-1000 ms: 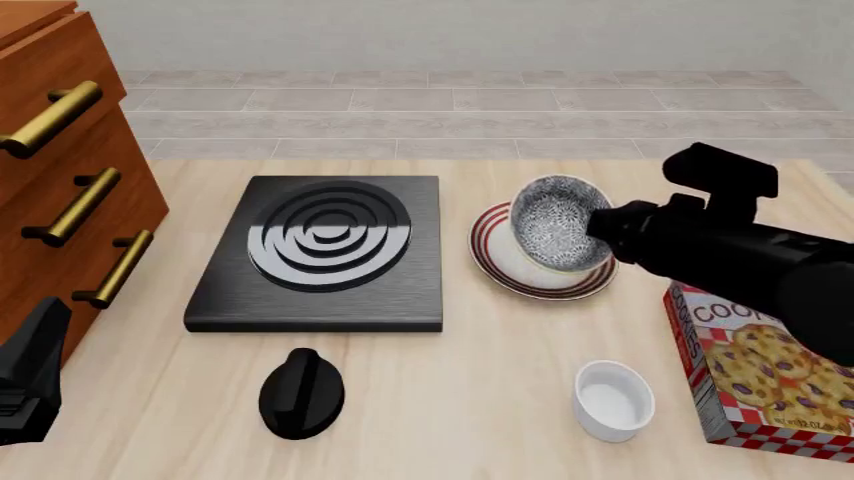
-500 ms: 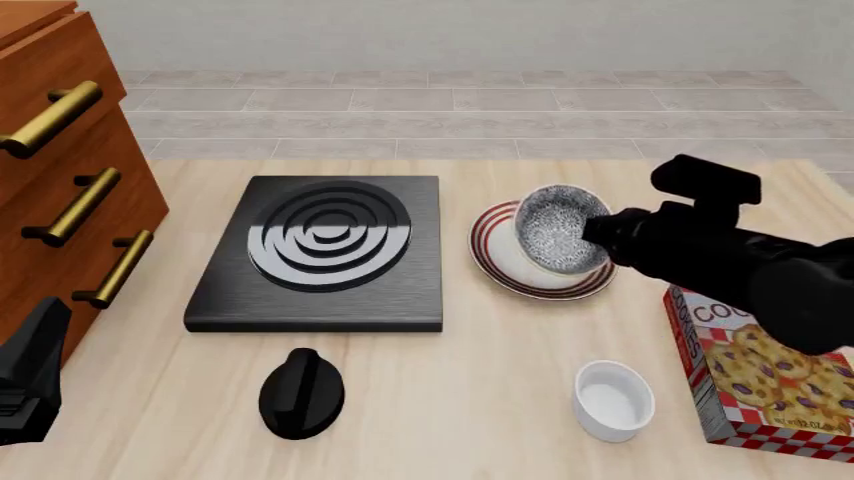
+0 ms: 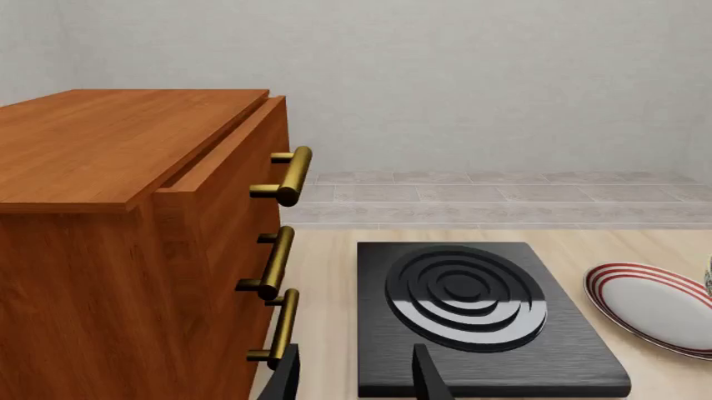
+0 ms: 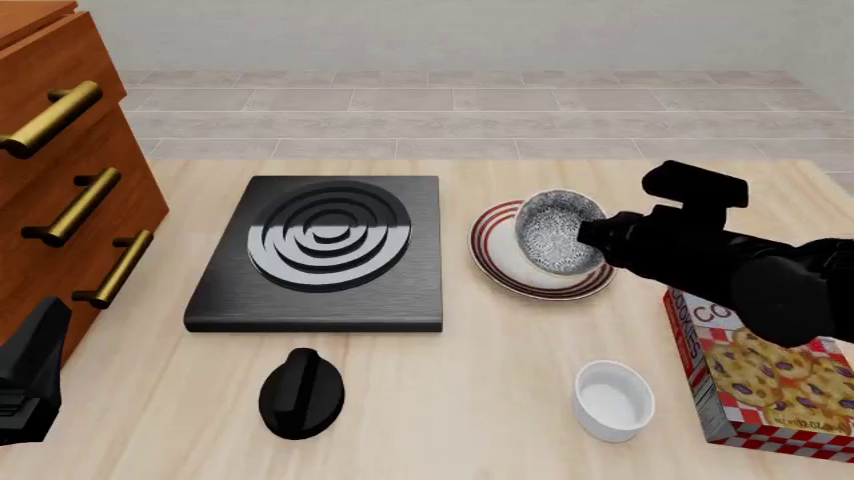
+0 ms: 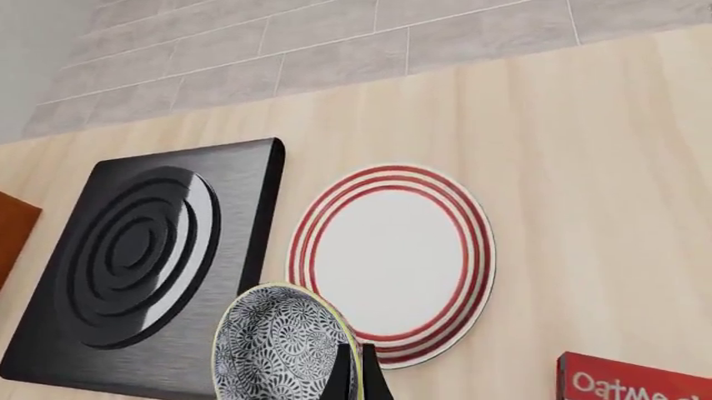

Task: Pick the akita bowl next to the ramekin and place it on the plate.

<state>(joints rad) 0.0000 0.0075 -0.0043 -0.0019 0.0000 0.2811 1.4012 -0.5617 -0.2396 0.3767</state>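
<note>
The speckled akita bowl [image 4: 558,232] hangs tilted on its side just over the red-ringed plate [image 4: 489,250]. My right gripper [image 4: 590,240] is shut on the bowl's rim. In the right wrist view the akita bowl [image 5: 280,346] sits clamped between the fingertips [image 5: 372,382], with the plate [image 5: 389,262] beyond and below it. The white ramekin [image 4: 614,400] stands alone near the front edge, right of centre. My left gripper [image 4: 27,375] rests low at the front left, and in the left wrist view the left gripper [image 3: 353,379] is open with nothing in it.
A black burner plate [image 4: 327,250] lies left of the plate. A black knob [image 4: 300,392] sits in front of it. A wooden drawer cabinet [image 4: 54,170] with brass handles stands at the left. A cookie box [image 4: 767,385] lies at the right, under my right arm.
My right gripper has lowered the tilted bowl closer to the plate and shifted slightly left. The left arm has not moved.
</note>
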